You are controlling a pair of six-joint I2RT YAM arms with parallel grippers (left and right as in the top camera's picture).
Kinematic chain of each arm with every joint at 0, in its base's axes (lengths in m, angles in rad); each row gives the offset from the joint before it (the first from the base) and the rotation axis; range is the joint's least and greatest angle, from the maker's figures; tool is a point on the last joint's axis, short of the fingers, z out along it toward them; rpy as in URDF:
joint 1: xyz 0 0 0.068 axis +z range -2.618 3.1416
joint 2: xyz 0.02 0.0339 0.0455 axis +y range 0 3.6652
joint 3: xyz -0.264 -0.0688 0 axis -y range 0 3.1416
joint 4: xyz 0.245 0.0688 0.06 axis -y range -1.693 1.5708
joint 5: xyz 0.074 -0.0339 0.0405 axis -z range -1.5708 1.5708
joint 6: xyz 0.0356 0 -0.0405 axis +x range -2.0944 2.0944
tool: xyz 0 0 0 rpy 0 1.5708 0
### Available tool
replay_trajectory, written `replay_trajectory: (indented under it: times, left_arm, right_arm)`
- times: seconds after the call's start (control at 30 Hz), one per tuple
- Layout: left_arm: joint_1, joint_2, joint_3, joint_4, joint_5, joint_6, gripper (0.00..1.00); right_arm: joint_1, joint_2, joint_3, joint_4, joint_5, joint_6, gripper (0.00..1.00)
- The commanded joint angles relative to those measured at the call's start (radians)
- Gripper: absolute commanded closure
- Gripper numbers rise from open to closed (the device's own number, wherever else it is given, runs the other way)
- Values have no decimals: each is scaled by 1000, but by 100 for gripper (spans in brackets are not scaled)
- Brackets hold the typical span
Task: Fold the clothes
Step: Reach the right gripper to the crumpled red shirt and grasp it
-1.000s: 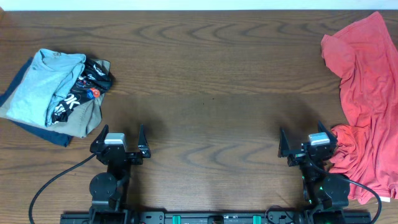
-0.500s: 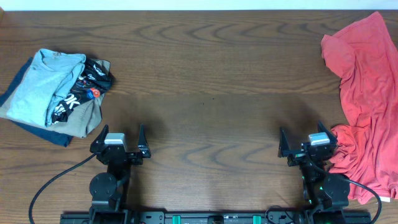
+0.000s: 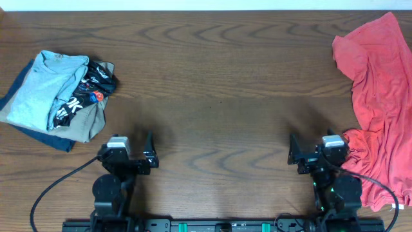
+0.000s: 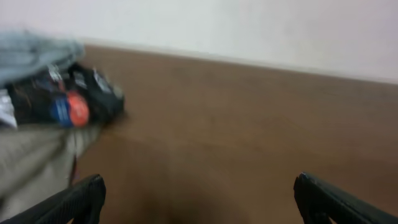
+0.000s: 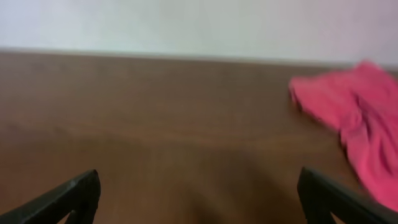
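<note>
The coral-red T-shirt [image 3: 376,96] lies crumpled along the table's right edge, its print hidden; its far part shows in the right wrist view [image 5: 354,124]. My right gripper [image 3: 318,147] is open and empty at the table's front, just left of the shirt's lower folds. In its own view the right gripper [image 5: 199,199] has wide-spread fingers over bare wood. My left gripper [image 3: 125,145] is open and empty at the front left, far from the shirt. The left gripper [image 4: 199,199] also shows spread fingers in the left wrist view.
A pile of folded garments sits at the left: a light blue-grey shirt [image 3: 42,90], a black garment with white print [image 3: 87,93] and a tan piece [image 3: 87,122]. The black garment also shows in the left wrist view [image 4: 68,99]. Cables run from both arm bases.
Both arms have begun to shift slightly at their bases; the wrist views are motion-blurred. The shirt and the pile have not moved.
</note>
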Motion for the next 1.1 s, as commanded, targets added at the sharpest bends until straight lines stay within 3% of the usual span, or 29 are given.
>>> replay_trajectory:
  times: [0.0, 0.27, 0.5, 0.77, 0.83, 0.93, 1.07]
  left_arm:
    - [5, 64, 72, -93, 38, -41, 2]
    - [5, 327, 355, -385, 41, -41, 2]
    - [5, 563, 606, -613, 107, -41, 2]
    - [5, 677, 645, -645, 116, -41, 2]
    - [5, 689, 645, -645, 116, -41, 2]
    - [5, 698, 645, -645, 116, -41, 2]
    - [5, 700, 645, -645, 116, -41, 2]
  right_arm:
    - [-10, 66, 103, -59, 62, 26, 1]
    - [-11, 377, 365, -266, 105, 27, 1]
    - [-67, 769, 610, -505, 108, 33, 1]
    - [-97, 1032, 693, -453, 189, 72, 1]
    - [-118, 1080, 693, -425, 264, 111, 8]
    - [-173, 1161, 693, -415, 390, 213, 13]
    - [-265, 1265, 693, -385, 414, 279, 15]
